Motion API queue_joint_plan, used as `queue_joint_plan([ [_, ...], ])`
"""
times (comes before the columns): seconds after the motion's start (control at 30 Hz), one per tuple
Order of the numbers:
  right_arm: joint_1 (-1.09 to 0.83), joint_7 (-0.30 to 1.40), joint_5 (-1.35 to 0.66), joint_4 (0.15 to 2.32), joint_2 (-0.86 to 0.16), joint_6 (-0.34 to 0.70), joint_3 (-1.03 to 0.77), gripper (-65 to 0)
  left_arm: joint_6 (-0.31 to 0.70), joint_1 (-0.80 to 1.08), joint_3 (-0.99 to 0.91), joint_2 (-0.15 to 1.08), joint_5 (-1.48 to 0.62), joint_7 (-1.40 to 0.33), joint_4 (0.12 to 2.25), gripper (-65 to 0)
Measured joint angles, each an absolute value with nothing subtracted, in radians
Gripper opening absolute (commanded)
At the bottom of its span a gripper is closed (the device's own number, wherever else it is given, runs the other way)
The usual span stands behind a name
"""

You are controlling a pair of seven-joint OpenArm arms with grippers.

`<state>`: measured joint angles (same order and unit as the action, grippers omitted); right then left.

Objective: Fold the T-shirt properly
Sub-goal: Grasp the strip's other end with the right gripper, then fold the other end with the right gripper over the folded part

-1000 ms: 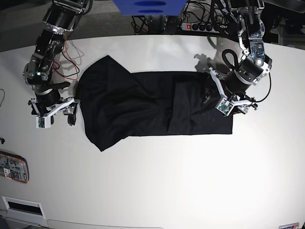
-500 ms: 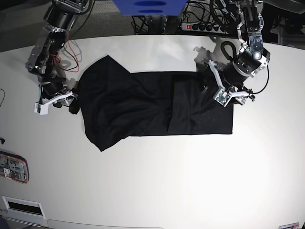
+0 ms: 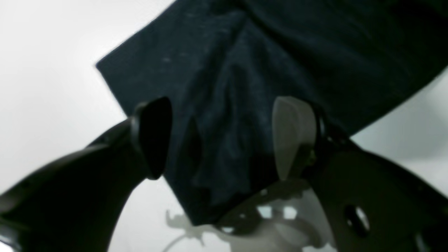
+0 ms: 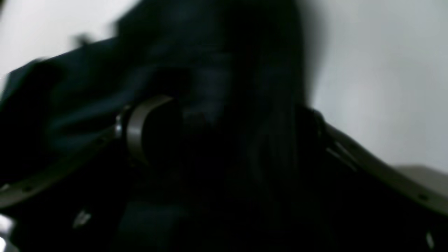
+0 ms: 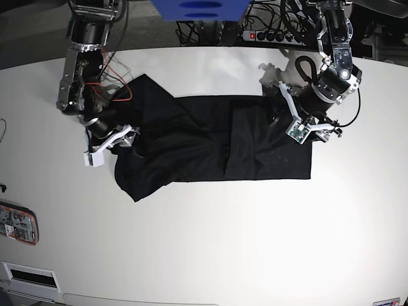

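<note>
The black T-shirt (image 5: 191, 143) lies spread across the white table (image 5: 210, 242), with a folded panel on its right half. My left gripper (image 5: 285, 119) hovers over the shirt's upper right edge. In the left wrist view the left gripper (image 3: 224, 136) is open, with a corner of the T-shirt (image 3: 227, 70) showing beyond its fingers. My right gripper (image 5: 126, 143) is over the shirt's left edge. The right wrist view is blurred and dark; there the right gripper (image 4: 227, 133) stands open, jaws wide, over the T-shirt (image 4: 210, 70).
A power strip (image 5: 264, 36) and cables lie at the table's far edge, beside a blue object (image 5: 197, 7). Red wires (image 5: 105, 70) hang by the right arm. A small printed card (image 5: 18, 223) sits at the left edge.
My right arm has swung right, from beside the shirt to over its left edge. My left gripper has shifted slightly at the same height at the right edge. Both stay open.
</note>
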<state>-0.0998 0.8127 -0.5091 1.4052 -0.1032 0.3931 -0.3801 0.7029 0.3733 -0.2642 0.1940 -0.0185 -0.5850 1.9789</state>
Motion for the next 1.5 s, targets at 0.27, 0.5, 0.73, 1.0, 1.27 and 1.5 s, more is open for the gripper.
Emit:
queue_joint_plan([
  [0.27,-0.100,0.821,-0.516,1.413,-0.061,0.389,-0.365,-18.2,0.703,0.374,-0.270,0.194,-0.018,-0.585,1.980,-22.4],
  [0.5,-0.099,0.813,-0.516,1.414,-0.055,0.390,-0.288,-18.9,0.704,0.371,-0.270,0.194,-0.018,-0.584,1.980,-22.4],
  [0.73,-0.102,0.840,-0.511,1.410,-0.053,0.381,-0.288,-56.9,0.704,0.371,-0.270,0.195,-0.018,-0.584,1.980,-22.5],
  [1.0,-0.104,0.858,-0.517,1.398,-0.047,0.387,-0.335,-65.0,0.703,0.371,-0.270,0.195,-0.018,-0.584,1.980,-22.5],
  [1.27,0.063,0.999,-0.342,1.398,-0.136,0.370,-0.340,-65.0,0.704,0.369,-0.269,0.196,-0.020,-0.584,1.980,-22.5],
  [1.5,0.117,1.023,-0.106,1.396,-0.137,0.376,-0.339,-65.0,0.704,0.368,-0.266,0.192,-0.022,-0.584,1.983,-22.5],
])
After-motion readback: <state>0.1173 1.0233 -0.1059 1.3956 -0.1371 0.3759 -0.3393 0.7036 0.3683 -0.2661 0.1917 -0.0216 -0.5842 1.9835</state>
